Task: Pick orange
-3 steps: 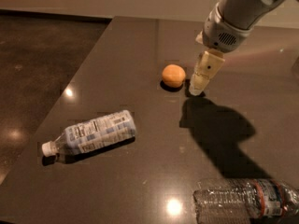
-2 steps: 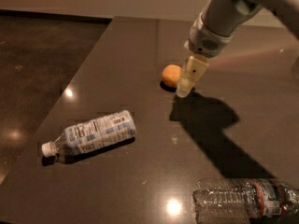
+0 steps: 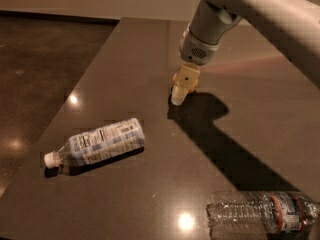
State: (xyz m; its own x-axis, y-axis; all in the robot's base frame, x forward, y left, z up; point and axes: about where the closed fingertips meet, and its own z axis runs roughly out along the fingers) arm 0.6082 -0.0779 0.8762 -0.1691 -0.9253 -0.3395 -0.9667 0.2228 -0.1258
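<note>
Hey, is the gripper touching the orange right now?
Cannot tell. In the camera view the gripper hangs right in front of the orange, covering most of it, so neither contact nor a gap shows.

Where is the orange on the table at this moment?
In the camera view, the orange sits toward the far middle of the table, mostly hidden behind the gripper directly in front of it; the labelled bottle lies nearer, to its left.

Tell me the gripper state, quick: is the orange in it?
Gripper: low over the table, right at the orange and hiding most of it; open, closed or holding cannot be told.
</note>
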